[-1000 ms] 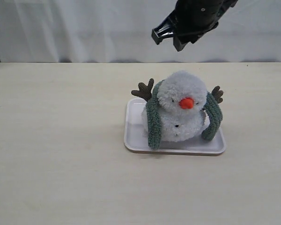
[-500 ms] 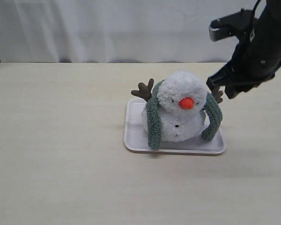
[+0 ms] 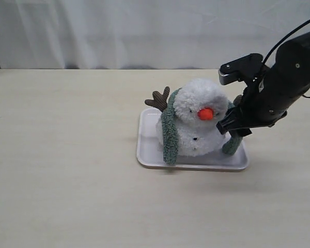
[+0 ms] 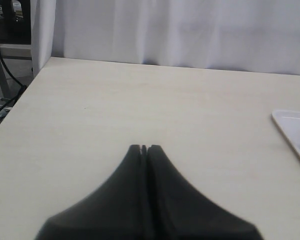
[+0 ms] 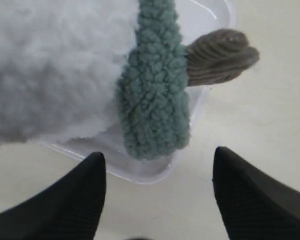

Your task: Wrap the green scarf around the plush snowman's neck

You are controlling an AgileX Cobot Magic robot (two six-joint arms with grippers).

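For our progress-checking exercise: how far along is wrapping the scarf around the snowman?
Done: the green scarf hangs down both sides of the plush snowman on the tray, apparently passing behind the head. In hand: the right gripper is open, poised at the scarf end on its side, not gripping. Left: crossing the ends around the front of the neck; the left gripper is shut, away.

Just ahead of the right gripper (image 5: pixel 158 156), the scarf (image 5: pixel 155 100) reads nubbly, matt grey-green knit. Beside it, the snowman (image 5: pixel 50 75): fluffy white plush, its twig arm (image 5: pixel 220 55) ribbed brown cloth. Under the tips, the tray (image 5: pixel 145 174) is smooth, glossy white plastic. The fingers (image 5: pixel 245 200): matt black, finely ridged. Beyond, the table (image 5: pixel 270 125) looks matt, pale.
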